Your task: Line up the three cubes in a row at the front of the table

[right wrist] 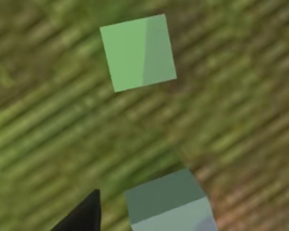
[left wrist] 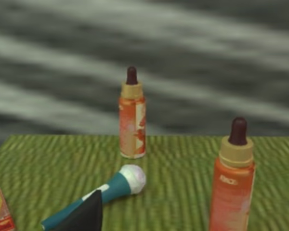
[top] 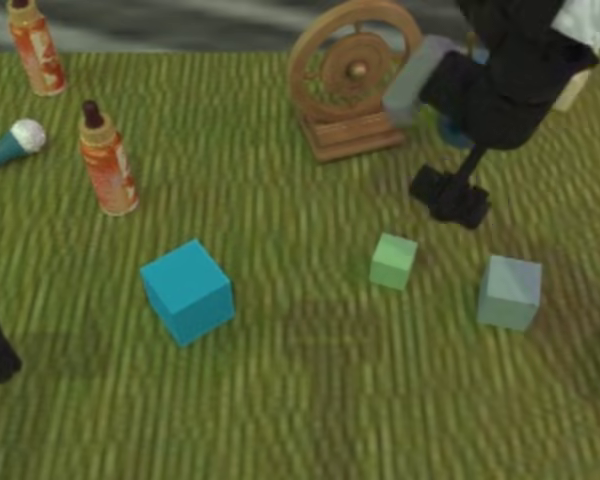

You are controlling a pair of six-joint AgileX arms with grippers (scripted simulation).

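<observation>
Top view: green cube [top: 393, 261] and grey-blue cube [top: 509, 292] near-aligned right, cyan cube [top: 186, 291] apart left, unaligned; right tool [top: 450, 197] empty, its spread indeterminate.

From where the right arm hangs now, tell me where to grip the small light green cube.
Come straight down on the small light green cube and close the right gripper across two opposite side faces. It sits flat, slightly turned, so rotate to match. All sides are free; the grey-blue cube stands apart.
</observation>
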